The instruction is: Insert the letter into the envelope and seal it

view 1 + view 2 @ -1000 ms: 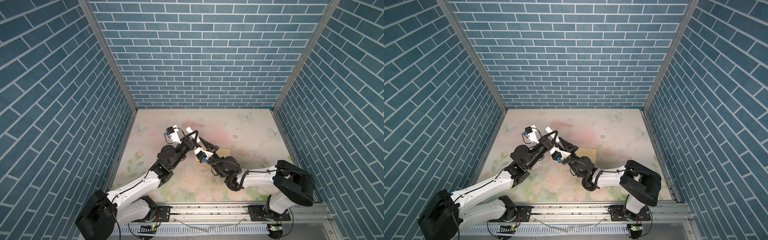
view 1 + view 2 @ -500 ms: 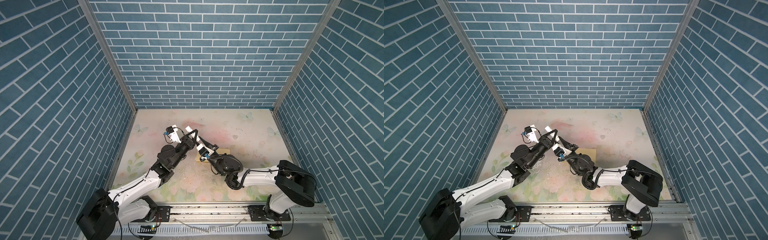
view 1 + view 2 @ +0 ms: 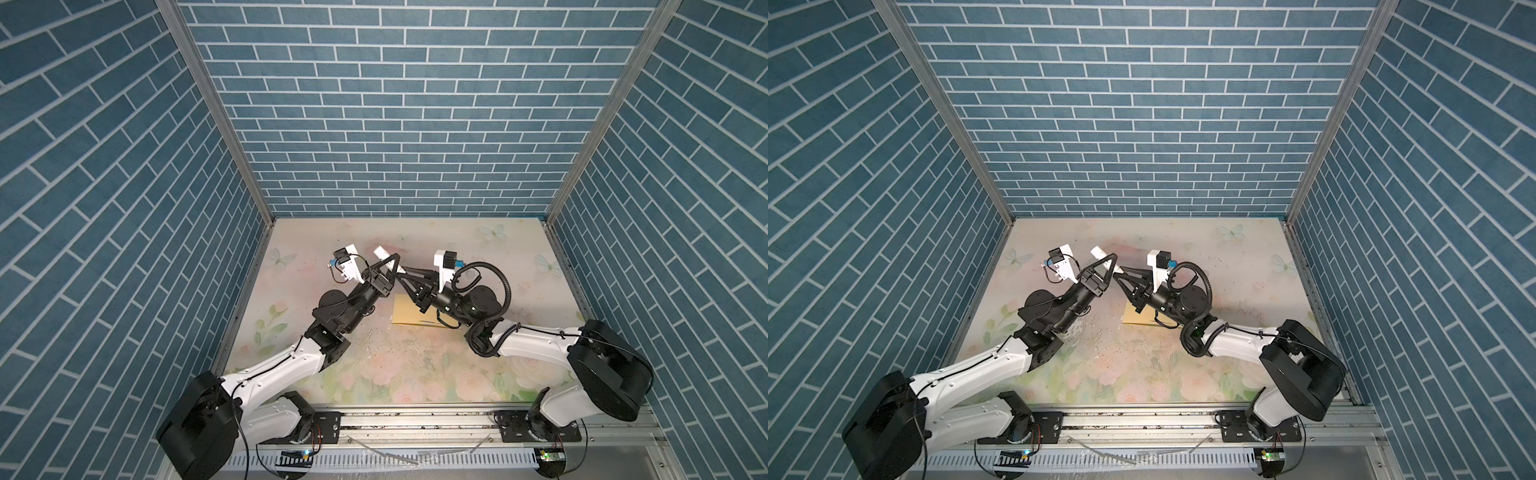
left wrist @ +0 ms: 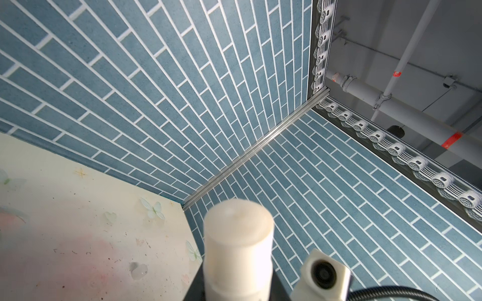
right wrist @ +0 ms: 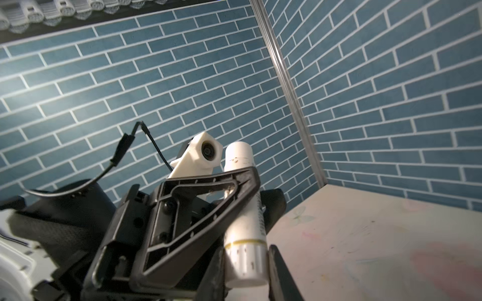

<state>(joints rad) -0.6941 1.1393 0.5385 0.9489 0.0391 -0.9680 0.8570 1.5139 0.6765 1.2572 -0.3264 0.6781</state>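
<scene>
The left gripper (image 3: 391, 261) and right gripper (image 5: 245, 251) both pinch the glue stick (image 3: 380, 252), jaws narrowly parted. The right one has just turned, likely uncapping it. The envelope (image 3: 404, 312) lies beneath; the letter is unseen.

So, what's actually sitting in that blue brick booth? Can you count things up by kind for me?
Robot arms: 2
Tan envelope: 1
White glue stick: 1
Total: 4
</scene>
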